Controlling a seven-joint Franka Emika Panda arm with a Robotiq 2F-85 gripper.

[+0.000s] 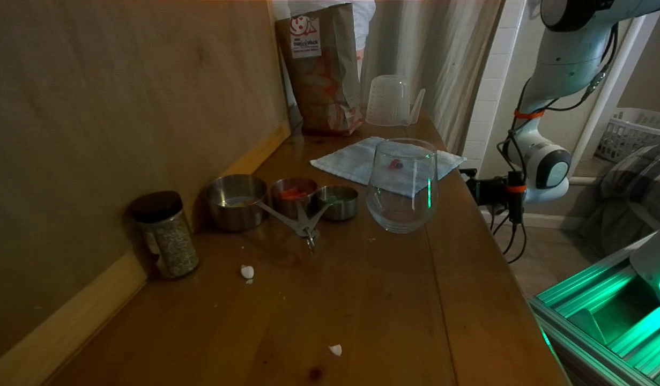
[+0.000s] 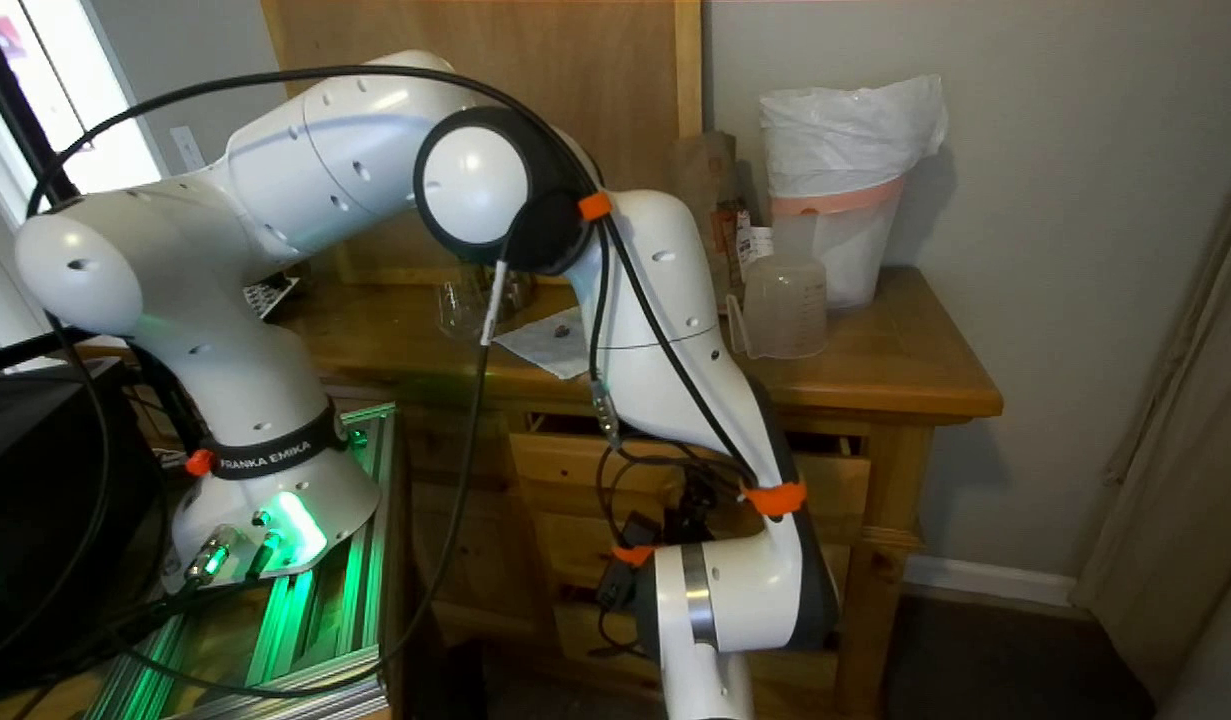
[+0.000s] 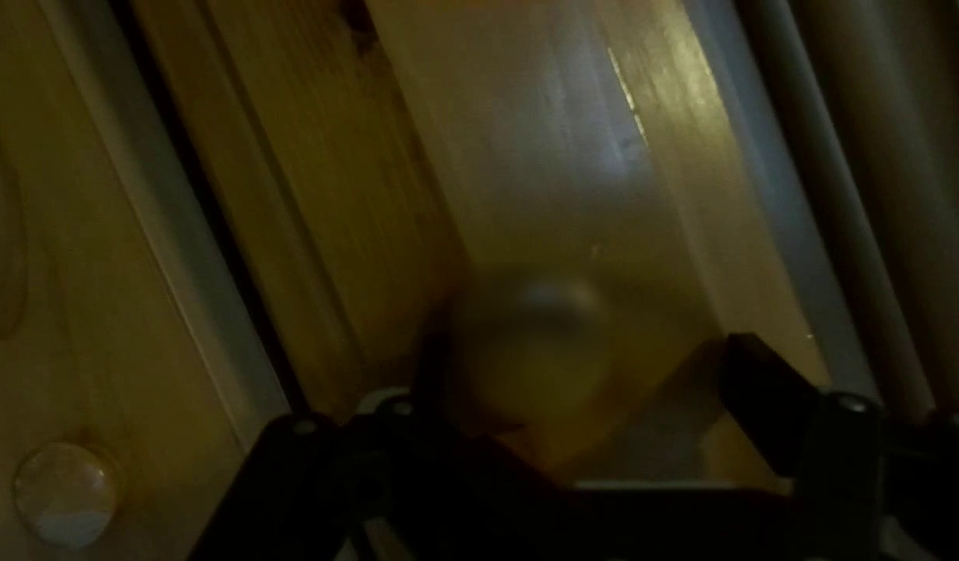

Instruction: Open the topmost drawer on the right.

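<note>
Spread wide, the tool (image 3: 588, 366) is facing wooden drawer fronts (image 3: 74, 327) in the wrist view, its dark fingers (image 3: 767, 405) standing apart with a round, blurred knob (image 3: 530, 351) between them. Space is showing between the knob and one finger; whether the other is touching it, I cannot tell. The arm (image 2: 675, 290) is standing on its base (image 2: 275, 510), arching high, then slanting down before the drawer fronts, with the wrist (image 2: 745, 595) bending sharply at the bottom. In an exterior view, that wrist is hanging below the worktop (image 1: 388, 300), and the tool is pointing roughly level at the drawer fronts. Orange bands (image 2: 775, 499) are holding black cables (image 2: 365, 71) along the arm. The topmost drawer on the right (image 2: 575, 460) is sitting directly under the worktop, partly hidden behind the arm; a dark gap is showing above its front. A second knob (image 3: 65, 495) is sitting at the wrist view's lower left. On the worktop, a glass (image 1: 402, 193) is standing near a pale cloth (image 1: 346, 161).
</note>
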